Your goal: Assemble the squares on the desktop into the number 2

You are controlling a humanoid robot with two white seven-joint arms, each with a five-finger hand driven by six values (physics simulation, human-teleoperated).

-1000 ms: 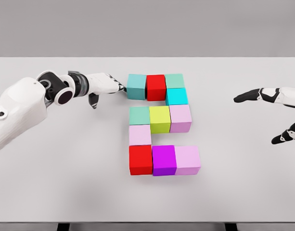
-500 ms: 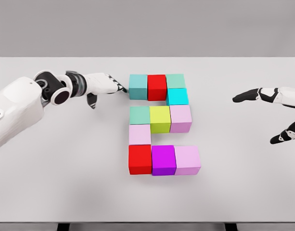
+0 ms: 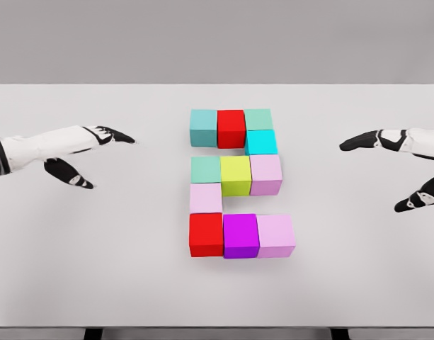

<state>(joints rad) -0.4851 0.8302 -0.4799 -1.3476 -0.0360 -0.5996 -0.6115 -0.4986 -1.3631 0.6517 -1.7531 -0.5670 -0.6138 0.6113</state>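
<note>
Nearest, along the front of the white worktop (image 3: 96, 283), a bottom row of three cubes: red (image 3: 207, 234), purple (image 3: 241, 236), pink (image 3: 275, 235), touching side by side, lying between the two robot hands and nearer than either. Just behind the red one, a pale pink cube (image 3: 205, 197) forming the lower-left upright. Behind that, a middle row of green (image 3: 204, 169), yellow-green (image 3: 235, 175) and pink (image 3: 265, 174), roughly level with both hands' thumbs. Farther still, a cyan cube (image 3: 260, 142) as the upper-right upright, then the top row of teal (image 3: 202, 127), red (image 3: 231, 128) and green (image 3: 258, 119), beyond the fingertips of both hands. Left robot hand (image 3: 78, 152) off to the left of the figure, well apart from it, fingers spread and extended, thumb hanging down, holding nothing. Right robot hand (image 3: 404, 163) well off to the right, likewise splayed and empty. Judged from the layout: all eleven cubes placed, shape reading plainly as a 2, no loose cube seen elsewhere on the worktop. Small unevenness only — top row sitting slightly left of the lower rows, cyan cube not quite flush with the pink below. Task looking essentially done; at most a light nudge to square the edges left.
</note>
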